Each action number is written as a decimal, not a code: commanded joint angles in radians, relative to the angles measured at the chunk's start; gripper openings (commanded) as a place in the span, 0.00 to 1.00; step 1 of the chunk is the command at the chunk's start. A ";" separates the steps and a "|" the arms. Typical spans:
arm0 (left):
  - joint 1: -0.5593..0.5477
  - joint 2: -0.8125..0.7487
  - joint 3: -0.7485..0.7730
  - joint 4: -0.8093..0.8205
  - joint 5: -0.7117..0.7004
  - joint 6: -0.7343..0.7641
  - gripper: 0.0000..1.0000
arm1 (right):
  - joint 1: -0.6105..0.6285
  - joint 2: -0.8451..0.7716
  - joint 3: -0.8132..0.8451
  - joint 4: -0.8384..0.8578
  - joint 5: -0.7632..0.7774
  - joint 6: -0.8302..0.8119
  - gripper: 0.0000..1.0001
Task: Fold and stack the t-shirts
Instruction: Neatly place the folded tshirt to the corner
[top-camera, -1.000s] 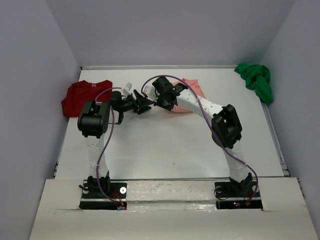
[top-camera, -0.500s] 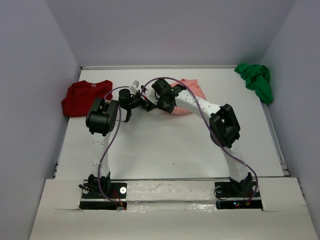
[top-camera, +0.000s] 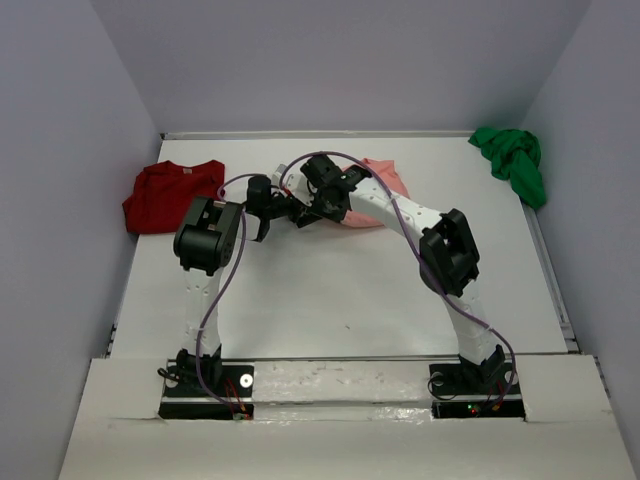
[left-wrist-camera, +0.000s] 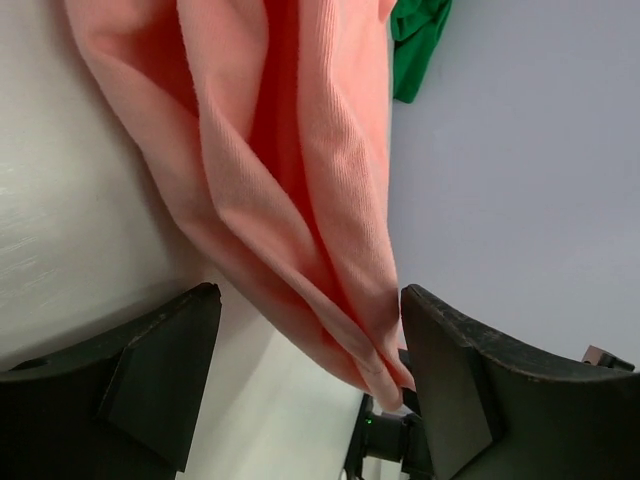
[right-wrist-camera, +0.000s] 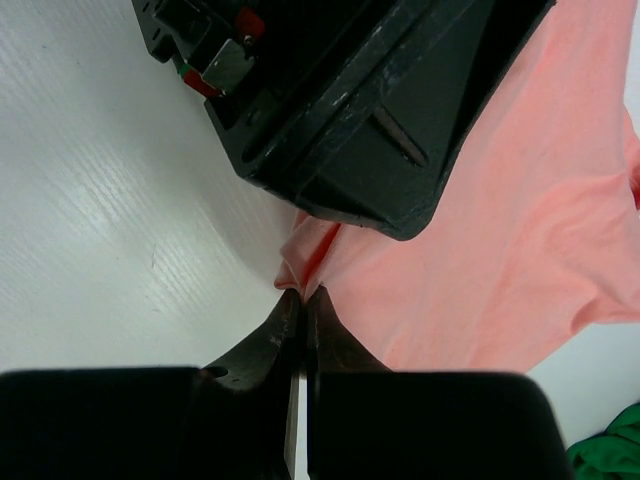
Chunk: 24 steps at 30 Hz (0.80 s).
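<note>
The salmon-pink t-shirt (top-camera: 384, 180) lies crumpled at the back centre of the table. My right gripper (right-wrist-camera: 301, 292) is shut on a bunched corner of it (right-wrist-camera: 480, 240); in the top view this gripper (top-camera: 320, 207) is at the shirt's left edge. My left gripper (top-camera: 296, 212) is right beside it, open. In the left wrist view its jaws (left-wrist-camera: 310, 370) straddle a hanging fold of the pink shirt (left-wrist-camera: 290, 170), which lies close to the right finger (left-wrist-camera: 450, 390). The dark red t-shirt (top-camera: 165, 195) lies at the back left. The bright green t-shirt (top-camera: 514, 160) lies bunched at the back right.
The white table (top-camera: 330, 290) is enclosed by grey walls on three sides. The left gripper's black body (right-wrist-camera: 350, 100) fills the top of the right wrist view, almost touching the right fingertips. A bit of the green shirt (left-wrist-camera: 415, 45) shows in the left wrist view.
My left arm has swung right and forward, bringing its open gripper up to the pink shirt's corner beside the right gripper. The right gripper has stayed shut on the shirt.
</note>
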 joint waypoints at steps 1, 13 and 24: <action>0.011 -0.070 0.015 -0.112 -0.026 0.095 0.85 | 0.011 -0.008 0.056 -0.010 0.013 -0.002 0.00; 0.009 0.034 0.136 -0.106 -0.030 0.019 0.88 | 0.020 -0.013 0.050 -0.028 0.011 0.001 0.00; -0.017 0.062 0.132 -0.066 -0.016 -0.012 0.86 | 0.020 0.004 0.065 -0.033 0.020 -0.003 0.00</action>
